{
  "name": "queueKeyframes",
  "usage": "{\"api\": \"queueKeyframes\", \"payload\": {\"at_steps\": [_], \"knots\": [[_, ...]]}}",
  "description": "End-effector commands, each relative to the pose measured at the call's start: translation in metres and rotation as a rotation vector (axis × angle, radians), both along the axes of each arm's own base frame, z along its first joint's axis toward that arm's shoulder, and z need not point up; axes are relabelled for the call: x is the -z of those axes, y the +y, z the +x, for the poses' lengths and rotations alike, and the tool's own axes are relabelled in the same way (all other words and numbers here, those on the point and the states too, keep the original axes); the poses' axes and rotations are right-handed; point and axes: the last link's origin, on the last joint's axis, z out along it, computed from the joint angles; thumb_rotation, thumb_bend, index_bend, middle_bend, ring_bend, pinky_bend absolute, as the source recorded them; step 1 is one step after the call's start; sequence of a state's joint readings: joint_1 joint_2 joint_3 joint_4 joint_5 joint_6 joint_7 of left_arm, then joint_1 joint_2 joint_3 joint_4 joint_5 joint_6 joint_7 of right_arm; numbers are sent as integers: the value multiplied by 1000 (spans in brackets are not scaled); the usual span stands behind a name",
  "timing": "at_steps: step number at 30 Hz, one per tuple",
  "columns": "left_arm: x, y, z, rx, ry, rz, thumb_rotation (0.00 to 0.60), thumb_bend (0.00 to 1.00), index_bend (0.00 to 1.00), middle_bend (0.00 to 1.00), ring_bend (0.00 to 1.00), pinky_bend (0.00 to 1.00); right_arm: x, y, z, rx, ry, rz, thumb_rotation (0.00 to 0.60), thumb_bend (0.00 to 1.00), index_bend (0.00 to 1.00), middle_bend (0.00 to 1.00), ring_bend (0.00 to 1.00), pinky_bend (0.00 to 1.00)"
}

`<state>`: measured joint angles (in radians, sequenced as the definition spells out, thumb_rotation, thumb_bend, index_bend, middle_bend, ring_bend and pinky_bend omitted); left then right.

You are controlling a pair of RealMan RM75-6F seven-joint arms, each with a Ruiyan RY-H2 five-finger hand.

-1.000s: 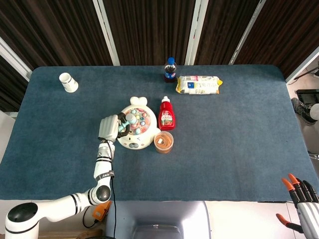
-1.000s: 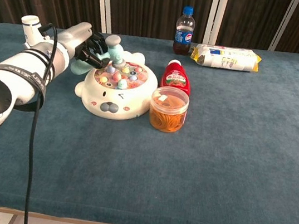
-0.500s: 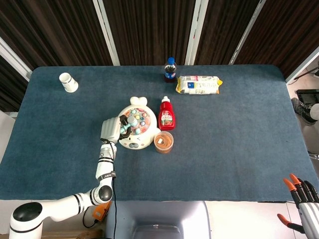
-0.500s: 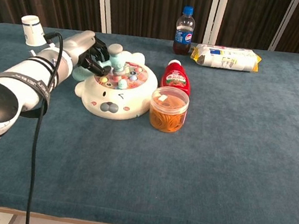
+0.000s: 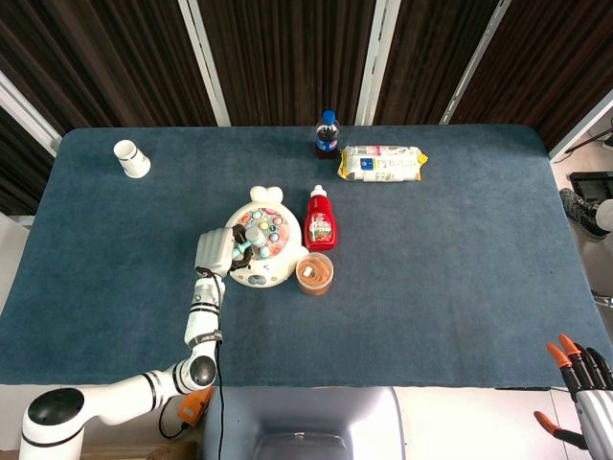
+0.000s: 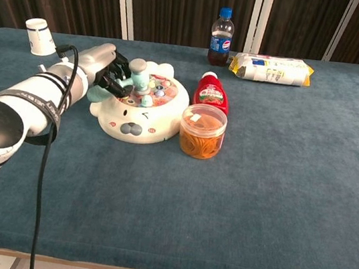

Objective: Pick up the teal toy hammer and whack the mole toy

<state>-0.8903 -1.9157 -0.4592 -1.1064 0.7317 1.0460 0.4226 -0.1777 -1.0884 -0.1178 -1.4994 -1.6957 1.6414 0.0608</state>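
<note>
I am holding the teal toy hammer [image 6: 136,74] in my left hand [image 6: 108,70], fingers wrapped round the upper part of its handle, with the head sitting over the left side of the mole toy [image 6: 142,110]. From the chest view the head looks to be at or just above the coloured pegs; I cannot tell whether it is touching one. The mole toy is sitting toward the middle of the table [image 5: 460,278], a little left of centre, with the clear-lidded jar [image 6: 201,131] just beside its right side and the ketchup bottle [image 6: 211,92] just behind that jar.

I am judging the hammer to be hollow plastic: light, stiff and a bit slick, so the grasp only needs to be firm enough to stop it twisting on impact. My hold is high on the handle, close to the head, but that is still leaving the head free to swing. The mole toy looks like a light plastic shell that could skid on the cloth if I am striking at an angle, so I am aiming to come down straight. The jar is close enough that a wide swing could clip it.

My right hand [image 5: 584,388] is showing only at the near right corner of the head view, off the table, fingers apart and grasping nothing.
</note>
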Motion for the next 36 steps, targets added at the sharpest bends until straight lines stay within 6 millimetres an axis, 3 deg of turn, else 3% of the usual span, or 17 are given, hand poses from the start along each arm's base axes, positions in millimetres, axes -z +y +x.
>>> {"api": "queueKeyframes", "payload": {"at_steps": [1, 7, 12, 19, 36], "knots": [[-4, 2, 2, 5, -13, 13, 600, 817, 695, 939, 885, 1000, 0, 0, 0, 1, -1, -2, 600, 174, 0, 12, 0, 0], [-27, 15, 8, 14, -42, 70, 600, 818, 695, 939, 886, 1000, -2, 1, 0, 1, -1, -5, 600, 174, 0, 12, 0, 0], [-40, 27, 1, -24, -30, 74, 600, 819, 695, 939, 885, 1000, -4, 2, -1, 5, -2, -18, 600, 174, 0, 12, 0, 0], [-38, 31, -12, -62, -19, 29, 600, 820, 696, 940, 885, 1000, 0, -1, -1, 9, 4, -7, 600, 174, 0, 12, 0, 0], [-25, 29, -7, -64, -7, -3, 600, 818, 699, 941, 886, 1000, -2, 0, -2, 13, 3, -10, 600, 174, 0, 12, 0, 0]]}}
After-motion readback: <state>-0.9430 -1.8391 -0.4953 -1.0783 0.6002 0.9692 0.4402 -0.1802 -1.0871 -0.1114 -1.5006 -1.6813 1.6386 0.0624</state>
